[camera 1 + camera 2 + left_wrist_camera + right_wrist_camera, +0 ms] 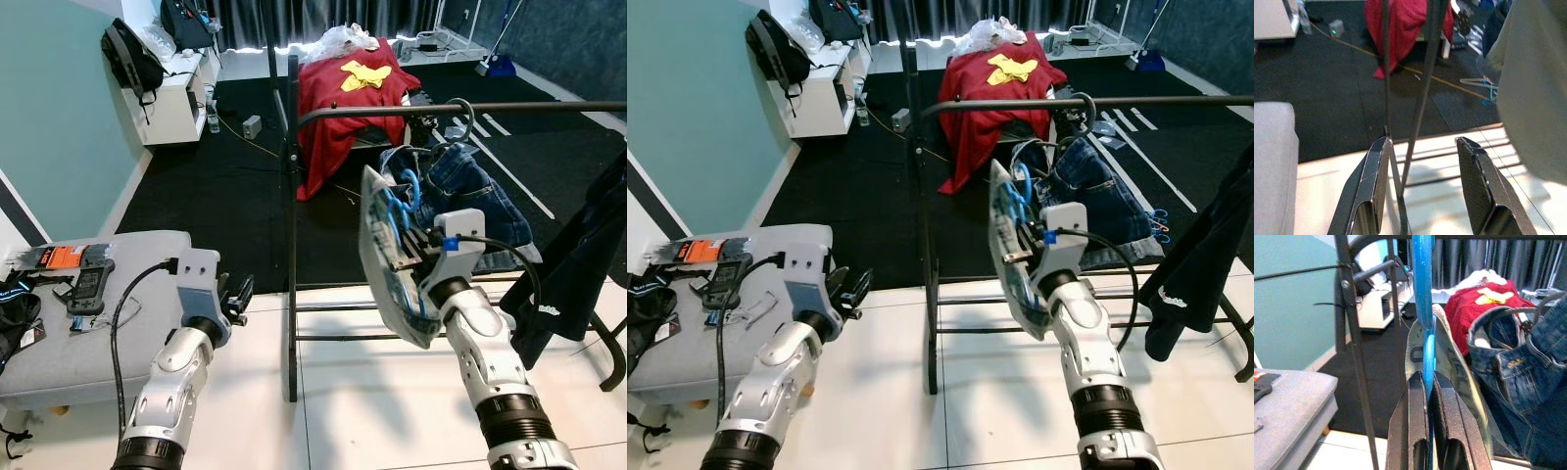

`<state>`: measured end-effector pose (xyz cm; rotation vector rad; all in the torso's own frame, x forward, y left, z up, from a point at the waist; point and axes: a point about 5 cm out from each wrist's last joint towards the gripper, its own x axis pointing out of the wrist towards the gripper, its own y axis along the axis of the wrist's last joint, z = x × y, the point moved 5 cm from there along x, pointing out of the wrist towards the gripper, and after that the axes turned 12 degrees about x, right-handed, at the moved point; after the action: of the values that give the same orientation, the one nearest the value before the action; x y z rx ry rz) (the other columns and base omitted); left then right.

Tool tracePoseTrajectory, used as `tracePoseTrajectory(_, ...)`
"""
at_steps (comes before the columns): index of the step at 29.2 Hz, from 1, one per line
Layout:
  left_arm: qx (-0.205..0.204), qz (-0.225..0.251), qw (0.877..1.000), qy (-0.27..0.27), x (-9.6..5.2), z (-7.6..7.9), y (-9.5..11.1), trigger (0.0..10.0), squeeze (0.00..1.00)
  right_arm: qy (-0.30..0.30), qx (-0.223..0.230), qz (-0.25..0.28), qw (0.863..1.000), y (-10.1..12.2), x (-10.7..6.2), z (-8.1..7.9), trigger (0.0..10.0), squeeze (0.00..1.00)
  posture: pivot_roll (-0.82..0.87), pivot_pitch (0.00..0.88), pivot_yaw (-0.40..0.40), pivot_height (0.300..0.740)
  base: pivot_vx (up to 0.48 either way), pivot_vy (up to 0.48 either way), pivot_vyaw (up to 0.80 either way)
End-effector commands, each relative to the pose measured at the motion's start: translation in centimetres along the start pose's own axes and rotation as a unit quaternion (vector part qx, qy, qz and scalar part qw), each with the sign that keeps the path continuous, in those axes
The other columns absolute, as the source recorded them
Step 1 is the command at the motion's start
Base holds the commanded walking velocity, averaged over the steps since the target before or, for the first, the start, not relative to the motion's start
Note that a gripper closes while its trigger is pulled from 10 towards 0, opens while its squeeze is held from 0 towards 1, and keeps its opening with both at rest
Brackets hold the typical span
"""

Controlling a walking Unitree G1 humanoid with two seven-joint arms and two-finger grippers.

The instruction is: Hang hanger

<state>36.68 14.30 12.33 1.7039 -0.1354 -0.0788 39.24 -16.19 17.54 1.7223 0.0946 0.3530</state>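
Holding the blue hanger (pixel 1423 293) clamped in our right end effector (pixel 1427 396), we should raise its hook over the rail (pixel 470 110); left end effector (pixel 1422 186) open, empty.

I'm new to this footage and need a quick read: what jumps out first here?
The right hand, shut on a blue hanger carrying a pale garment, is raised beside the black clothes rack. Jeans already hang on its rail. Behind, a red cloth covers something on the dark carpet.

Blue hanger (pixel 1423 293), black rail (pixel 460 110), red cloth (pixel 343 98), blue jeans (pixel 470 186)
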Motion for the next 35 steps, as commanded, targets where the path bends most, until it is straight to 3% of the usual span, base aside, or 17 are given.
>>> tracePoseTrajectory(1,-0.005,0.021,1.000,0.010,0.2,-0.5,1.0,10.0,0.00,0.015,0.001,0.001,1.000,0.2,0.4,-1.2,10.0,0.00,-0.08,0.042,0.034,0.740,0.394,0.000,0.00)
tracePoseTrajectory(6,0.001,0.031,1.000,0.002,0.3,-0.4,1.5,10.0,0.00,0.009,-0.011,0.017,1.000,0.5,0.4,-1.2,10.0,0.00,-0.08,0.043,0.037,0.740,0.480,0.000,0.69)
tracePoseTrajectory(11,0.001,0.032,0.999,0.002,0.2,-0.4,1.6,10.0,0.00,-0.001,-0.006,0.025,1.000,0.9,0.3,-0.7,10.0,0.00,-0.08,0.047,0.040,0.740,0.480,0.000,0.00)
tracePoseTrajectory(14,0.000,0.035,0.999,-0.001,0.2,-0.3,1.7,10.0,0.00,-0.028,-0.019,0.032,0.999,1.5,0.1,0.6,10.0,0.00,-0.08,0.048,0.040,0.740,0.480,0.000,0.00)
tracePoseTrajectory(19,-0.003,0.053,0.998,-0.018,0.4,0.3,2.5,10.0,0.00,-0.080,-0.027,0.047,0.995,2.3,-0.2,2.3,10.0,0.00,-0.08,0.044,0.042,0.740,0.000,0.000,0.00)
tracePoseTrajectory(28,-0.004,0.051,0.998,-0.039,0.4,0.9,2.4,10.0,0.00,-0.102,-0.019,0.052,0.993,2.3,-0.4,2.9,10.0,0.00,-0.08,0.045,0.051,0.740,0.000,0.000,0.00)
tracePoseTrajectory(35,-0.008,0.052,0.997,-0.054,0.4,1.3,2.5,10.0,0.00,-0.120,0.014,0.047,0.992,2.4,-0.4,3.7,10.0,0.00,-0.08,0.048,0.055,0.740,0.000,0.000,0.00)
